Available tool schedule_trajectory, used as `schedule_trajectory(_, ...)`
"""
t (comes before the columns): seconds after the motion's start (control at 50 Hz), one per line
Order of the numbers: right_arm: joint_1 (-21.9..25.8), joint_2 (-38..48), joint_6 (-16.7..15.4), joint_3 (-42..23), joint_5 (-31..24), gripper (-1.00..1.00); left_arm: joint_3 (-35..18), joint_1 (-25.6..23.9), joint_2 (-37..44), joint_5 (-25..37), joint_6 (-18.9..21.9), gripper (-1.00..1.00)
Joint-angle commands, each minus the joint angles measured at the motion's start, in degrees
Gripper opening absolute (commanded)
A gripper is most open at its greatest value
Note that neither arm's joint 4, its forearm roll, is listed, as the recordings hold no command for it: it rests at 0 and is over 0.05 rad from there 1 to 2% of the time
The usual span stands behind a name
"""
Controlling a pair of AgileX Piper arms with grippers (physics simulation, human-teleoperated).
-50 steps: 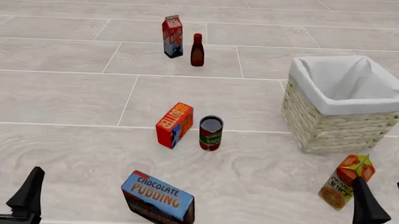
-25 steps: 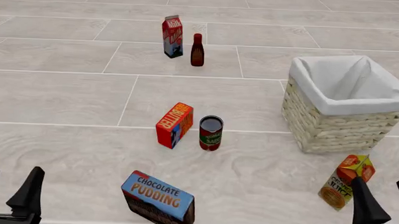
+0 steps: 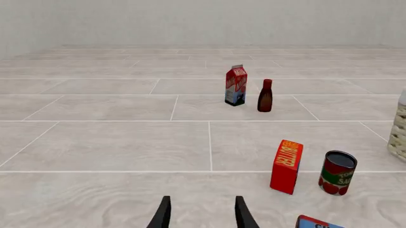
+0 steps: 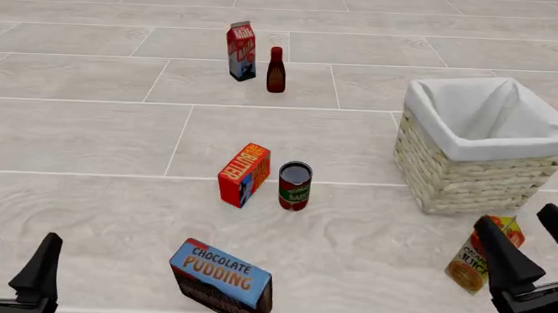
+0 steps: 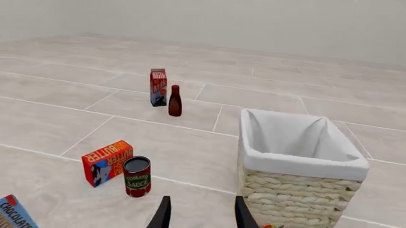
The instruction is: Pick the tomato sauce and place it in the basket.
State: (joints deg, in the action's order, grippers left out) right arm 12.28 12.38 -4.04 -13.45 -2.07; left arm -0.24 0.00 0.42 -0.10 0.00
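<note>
The task is judged to be at its very start: nothing has been grasped. The tomato sauce (image 4: 295,186) is seen standing upright on the tiled worktop (image 4: 94,136), just beside a red butter box (image 4: 243,174) and well apart from the basket (image 4: 464,184), which sits to the right and holds only its white lining. Reaching, gripping, carrying and releasing are all left to be done.

The left end effector (image 4: 14,258) is shown low at the near left edge, fingers spread and empty. The right end effector (image 4: 526,242) is shown at the near right, also spread and empty, just in front of an orange juice carton (image 4: 480,264).

A chocolate pudding box (image 4: 221,280) is shown whole only in the front view. The basket interior is seen most clearly from the right wrist view, while only a sliver of its wall is caught in the left wrist view. A milk carton (image 4: 241,51) and a dark bottle (image 4: 276,70) are visible far back in all three.
</note>
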Motion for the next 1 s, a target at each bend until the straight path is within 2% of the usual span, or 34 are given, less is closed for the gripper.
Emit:
schedule_trajectory(0.02,4.84,10.63,-3.73,-4.00,5.26,1.00,0.00,0.00,0.00,0.00,0.00,1.00)
schedule_trajectory(0.1,5.25,13.57,-3.96,-3.65,8.03,1.00,0.00,0.00,0.00,0.00,0.00,1.00)
schedule_trajectory(0.16,5.98,18.63,-2.27,-3.99,11.50,1.00,0.00,0.00,0.00,0.00,0.00,1.00)
schedule_trajectory(0.18,4.70,19.08,-1.44,-3.56,13.16,1.00,0.00,0.00,0.00,0.00,0.00,1.00)
schedule_trajectory(0.2,5.12,20.84,-1.90,-3.67,14.28,1.00,0.00,0.00,0.00,0.00,0.00,1.00)
schedule_trajectory(0.24,5.49,24.73,0.51,-4.10,16.61,1.00,0.00,0.00,0.00,0.00,0.00,1.00)
schedule_trajectory(0.3,5.16,30.34,1.24,-3.93,21.33,1.00,0.00,0.00,0.00,0.00,0.00,1.00)
schedule_trajectory(0.42,5.17,38.83,5.21,-5.39,25.53,1.00,0.00,0.00,0.00,0.00,0.00,1.00)
schedule_trajectory(0.48,5.49,40.23,5.44,-5.64,26.79,1.00,0.00,0.00,0.00,0.00,0.00,1.00)
schedule_trajectory(0.52,6.06,41.39,4.48,-5.78,28.13,1.00,0.00,0.00,0.00,0.00,0.00,1.00)
schedule_trajectory(0.54,6.62,42.20,2.50,-5.68,29.55,1.00,0.00,0.00,0.00,0.00,0.00,1.00)
schedule_trajectory(0.56,7.02,42.95,2.12,-5.73,30.35,1.00,0.00,0.00,0.00,0.00,0.00,1.00)
schedule_trajectory(0.58,7.36,44.55,3.62,-6.30,30.65,1.00,0.00,0.00,0.00,0.00,0.00,1.00)
schedule_trajectory(0.62,7.10,46.08,3.89,-6.98,31.32,1.00,0.00,0.00,0.00,0.00,0.00,1.00)
schedule_trajectory(0.66,7.38,47.54,3.08,-7.31,32.74,1.00,0.00,0.00,0.00,0.00,0.00,1.00)
schedule_trajectory(0.78,8.39,52.01,3.86,-9.10,34.60,1.00,0.00,0.00,0.00,0.00,0.00,1.00)
schedule_trajectory(1.0,10.24,58.77,3.23,-11.36,37.92,1.00,0.00,0.00,0.00,0.00,0.00,1.00)
